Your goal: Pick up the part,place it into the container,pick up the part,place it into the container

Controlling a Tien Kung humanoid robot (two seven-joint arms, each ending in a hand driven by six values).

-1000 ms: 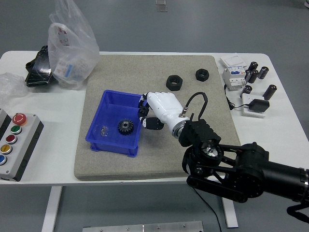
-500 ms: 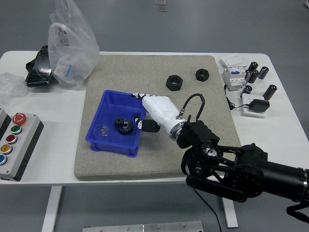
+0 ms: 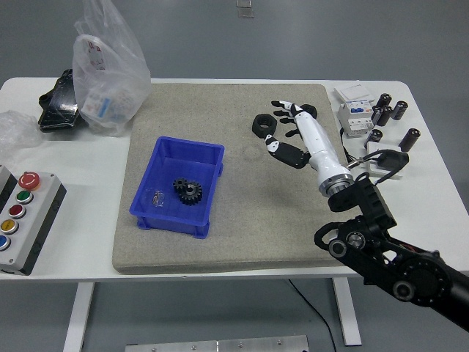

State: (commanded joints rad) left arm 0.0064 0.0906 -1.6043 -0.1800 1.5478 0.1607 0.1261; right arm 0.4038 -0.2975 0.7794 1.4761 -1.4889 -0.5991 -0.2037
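Since the earlier frames the right hand (image 3: 288, 126) has left the blue container (image 3: 163, 192) and swung over to the 1 o'clock part of the grey mat (image 3: 242, 227). Its white fingers (image 3: 282, 103) are spread and released, holding nothing, and they hover near the larger black nut (image 3: 261, 123); whether they touch it I cannot tell. The smaller black nut (image 3: 308, 112) lies just beside, partly behind the hand, close to the far edge of the mat.

Two black gears (image 3: 187, 191) now lie together inside the container, near its middle, with a small metal piece (image 3: 157, 196) beside them at 9 o'clock. The container stands on the left half of the mat, well apart from the hand, and its walls are free on all sides. Between the container and the nuts the mat is bare.

On the white surface (image 3: 95, 235) at 9 o'clock stands a button box (image 3: 22, 218) at the left edge. At 11 o'clock is a plastic bag (image 3: 108, 70). At 2 o'clock, near the right edge, stand some dark cylinders (image 3: 388, 111) and a white breaker (image 3: 354, 117).
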